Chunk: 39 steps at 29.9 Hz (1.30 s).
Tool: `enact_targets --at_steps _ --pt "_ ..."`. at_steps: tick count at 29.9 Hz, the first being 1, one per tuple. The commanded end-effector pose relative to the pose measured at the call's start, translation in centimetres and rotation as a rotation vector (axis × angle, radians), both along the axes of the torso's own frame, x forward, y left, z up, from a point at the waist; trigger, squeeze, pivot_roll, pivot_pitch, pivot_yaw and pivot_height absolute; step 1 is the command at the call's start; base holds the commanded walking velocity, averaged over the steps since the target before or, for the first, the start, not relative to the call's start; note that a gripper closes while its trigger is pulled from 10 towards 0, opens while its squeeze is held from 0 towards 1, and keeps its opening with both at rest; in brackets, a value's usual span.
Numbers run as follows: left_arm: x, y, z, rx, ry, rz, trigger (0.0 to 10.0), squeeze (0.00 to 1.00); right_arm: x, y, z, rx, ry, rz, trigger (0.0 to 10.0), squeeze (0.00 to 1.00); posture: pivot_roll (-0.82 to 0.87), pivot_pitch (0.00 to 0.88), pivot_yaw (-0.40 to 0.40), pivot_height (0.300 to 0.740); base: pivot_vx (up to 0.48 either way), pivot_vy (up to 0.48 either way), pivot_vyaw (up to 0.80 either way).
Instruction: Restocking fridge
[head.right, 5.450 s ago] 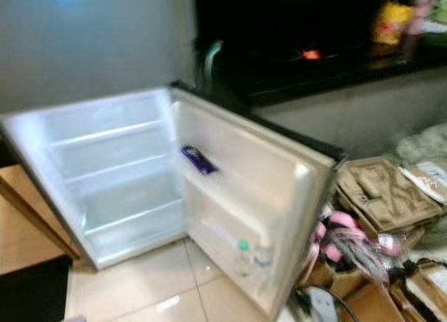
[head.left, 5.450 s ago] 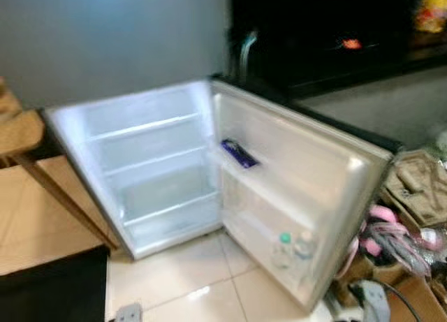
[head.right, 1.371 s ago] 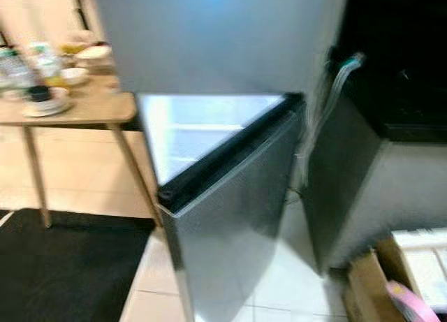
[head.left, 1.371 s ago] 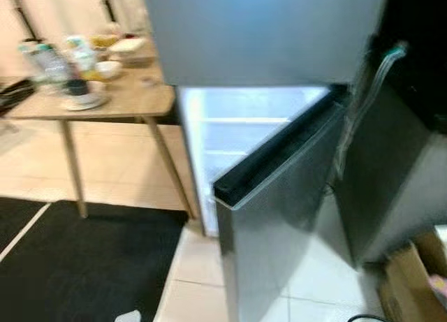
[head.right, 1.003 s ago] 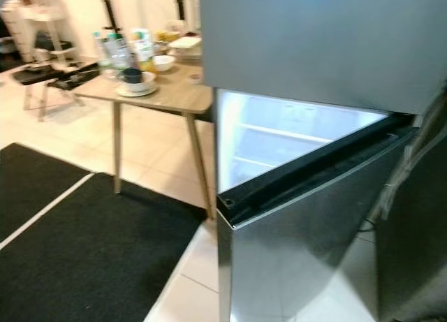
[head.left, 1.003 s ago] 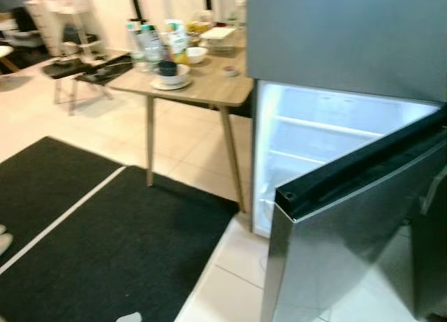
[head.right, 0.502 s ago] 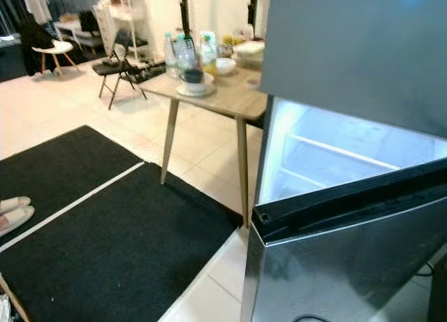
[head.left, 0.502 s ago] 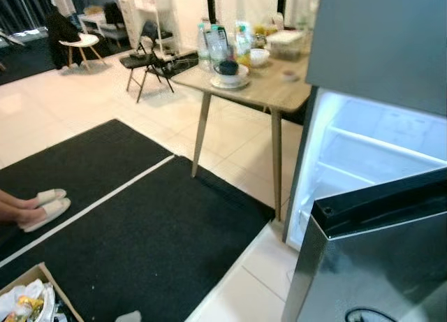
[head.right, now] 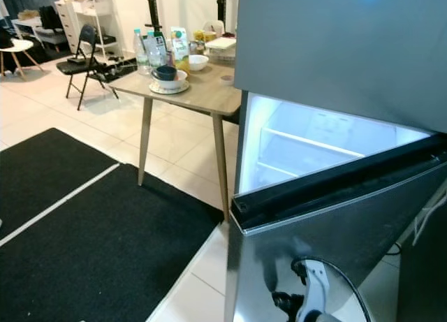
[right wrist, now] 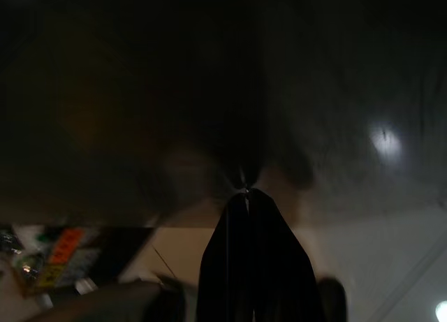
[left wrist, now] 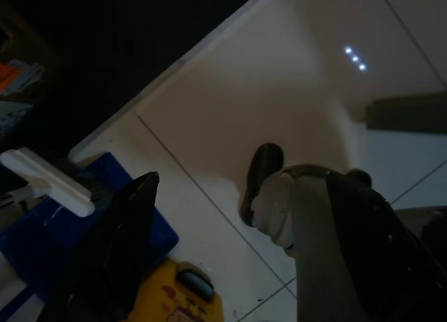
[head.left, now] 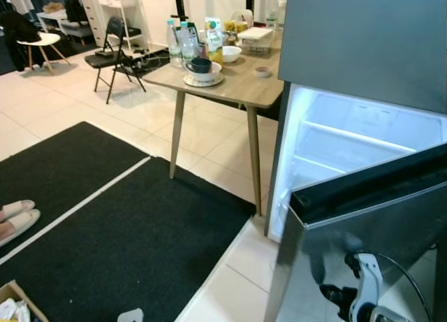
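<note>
The fridge [head.left: 363,147] stands to my right, its one lower door [head.left: 363,245] swung open, two white shelves lit inside. My left gripper [left wrist: 230,245] hangs fingers spread above pale tiles; my right gripper [right wrist: 246,196] hangs with fingers pressed together.

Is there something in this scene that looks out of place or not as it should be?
The silver fridge's lower door stands partly open with the interior light on, and the lit white shelves that can be seen look bare. Bottles and bowls crowd the wooden table beside it. Nothing looks spilled or damaged.
</note>
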<state>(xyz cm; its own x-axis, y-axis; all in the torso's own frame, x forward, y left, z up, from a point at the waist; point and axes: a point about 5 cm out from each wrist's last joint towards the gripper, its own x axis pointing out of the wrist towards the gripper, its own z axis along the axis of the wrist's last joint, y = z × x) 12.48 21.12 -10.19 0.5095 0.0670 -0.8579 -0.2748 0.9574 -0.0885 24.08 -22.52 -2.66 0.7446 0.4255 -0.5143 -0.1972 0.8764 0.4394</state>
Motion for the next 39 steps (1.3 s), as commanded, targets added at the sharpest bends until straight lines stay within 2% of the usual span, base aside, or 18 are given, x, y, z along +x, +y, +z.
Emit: enact_targets --at_steps 1,4,6,10,14,15,17,21,23,26,29,30,32,33,34,35,36,39 --pt "-0.4 -0.2 -0.2 -0.001 0.018 -0.005 10.0 0.0 2.9 0.9 2.5 0.049 -0.144 0.03 10.0 0.0 -0.11 0.0 0.009 0.74 0.0 0.0 0.0" --pt "-0.5 -0.2 -0.2 -0.003 0.018 -0.003 10.0 0.0 4.5 1.4 4.0 0.097 -0.215 0.043 10.0 0.0 -0.1 0.0 0.006 0.74 0.0 0.0 0.0" --pt "-0.6 -0.2 -0.2 -0.004 0.019 0.001 10.0 0.0 6.8 2.6 6.5 0.152 -0.319 0.075 10.0 0.0 -0.1 0.0 0.002 0.74 0.0 0.0 0.0" --pt "-0.9 -0.2 -0.3 -0.004 0.022 0.006 10.0 0.0 8.6 3.8 8.6 0.187 -0.402 0.094 10.0 0.0 -0.09 0.0 -0.003 0.74 0.0 0.0 0.0" --pt "-1.7 0.1 -0.5 -0.002 0.033 0.018 10.0 0.0 13.7 7.1 16.4 0.202 -0.654 0.072 10.0 0.0 -0.07 0.0 -0.011 0.74 0.0 0.0 0.0" --pt "-1.7 0.1 -0.5 -0.002 0.033 0.018 10.0 0.0 13.7 7.1 16.4 0.202 -0.654 0.072 10.0 0.0 -0.07 0.0 -0.011 0.74 0.0 0.0 0.0" --pt "-1.9 0.2 -0.5 0.001 0.036 0.025 10.0 0.0 15.1 7.8 19.7 0.2 -0.756 0.022 10.0 0.0 -0.07 0.0 -0.012 0.74 0.0 0.0 0.0" --pt "-2.0 0.3 -0.5 0.003 0.035 0.035 10.0 0.0 15.6 7.4 21.2 0.176 -0.814 -0.053 10.0 0.0 -0.06 0.0 -0.015 0.74 0.0 0.0 0.0" --pt "-2.0 0.3 -0.5 0.002 0.035 0.035 10.0 0.0 15.0 6.9 19.3 0.128 -0.767 -0.048 10.0 0.0 -0.07 0.0 -0.012 0.74 0.0 0.0 0.0" --pt "-2.0 0.1 -0.5 0.0 0.037 0.025 10.0 0.0 12.4 5.8 13.3 -0.007 -0.591 0.004 10.0 0.0 -0.07 0.0 -0.012 0.74 0.0 0.0 0.0" --pt "-1.8 -0.1 -0.5 -0.001 0.035 0.019 10.0 0.0 9.9 4.5 8.9 -0.081 -0.416 -0.009 10.0 0.0 -0.09 0.0 -0.005 0.74 0.0 0.0 0.0" --pt "-1.8 -0.1 -0.5 -0.001 0.035 0.019 10.0 0.0 9.9 4.5 8.9 -0.081 -0.416 -0.009 10.0 0.0 -0.09 0.0 -0.005 0.74 0.0 0.0 0.0" --pt "-1.5 -0.2 -0.5 -0.001 0.029 0.014 10.0 0.0 7.0 3.1 4.9 -0.183 -0.238 -0.037 10.0 0.0 -0.09 0.0 -0.004 0.74 0.0 0.0 0.0" --pt "-1.5 -0.2 -0.5 -0.001 0.029 0.014 10.0 0.0 7.0 3.1 4.9 -0.183 -0.238 -0.037 10.0 0.0 -0.09 0.0 -0.004 0.74 0.0 0.0 0.0" --pt "-1.1 -0.3 -0.4 -0.007 0.02 0.012 10.0 0.0 3.4 1.4 1.3 -0.259 -0.061 -0.094 10.0 0.0 -0.1 0.0 -0.001 0.74 0.0 0.0 0.0" --pt "-1.1 -0.4 -0.4 -0.012 0.016 0.015 10.0 0.0 2.1 0.8 0.3 -0.284 0.001 -0.114 10.0 0.0 -0.1 0.0 -0.001 0.74 0.0 0.0 0.0" --pt "-1.1 -0.4 -0.4 -0.012 0.016 0.015 10.0 0.0 2.1 0.8 0.3 -0.284 0.001 -0.114 10.0 0.0 -0.1 0.0 -0.001 0.74 0.0 0.0 0.0" --pt "-0.9 -0.5 -0.3 -0.015 0.015 0.007 10.0 0.0 -3.5 -1.0 -3.4 -0.373 0.227 -0.16 10.0 0.0 -0.1 0.0 -0.003 0.74 0.0 0.0 0.0"
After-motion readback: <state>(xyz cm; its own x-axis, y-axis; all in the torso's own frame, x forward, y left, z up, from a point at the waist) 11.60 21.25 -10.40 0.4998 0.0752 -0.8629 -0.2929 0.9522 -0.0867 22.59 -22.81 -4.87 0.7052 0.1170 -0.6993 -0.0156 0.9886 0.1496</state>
